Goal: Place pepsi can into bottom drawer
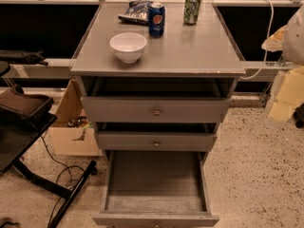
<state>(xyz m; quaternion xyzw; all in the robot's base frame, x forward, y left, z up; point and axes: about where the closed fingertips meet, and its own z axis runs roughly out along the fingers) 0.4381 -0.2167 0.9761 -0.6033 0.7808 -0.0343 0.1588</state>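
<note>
The pepsi can (156, 19), dark blue with a round logo, stands upright at the back of the grey cabinet top (199, 51). The bottom drawer (154, 179) is pulled far out towards me, and its grey wooden floor is bare. My gripper (284, 96) shows as a pale blurred shape at the right edge, higher than the upper drawers. It is far to the right of the can and holds nothing that I can see. Part of the white arm (295, 32) is above it.
A green-and-silver can (192, 7) stands right of the pepsi can, with a chip bag (135, 11) to its left. A white bowl (128, 46) sits in front. The two upper drawers (156, 109) are slightly open. A cardboard box (71, 129) and a black stand (23, 122) are on the left.
</note>
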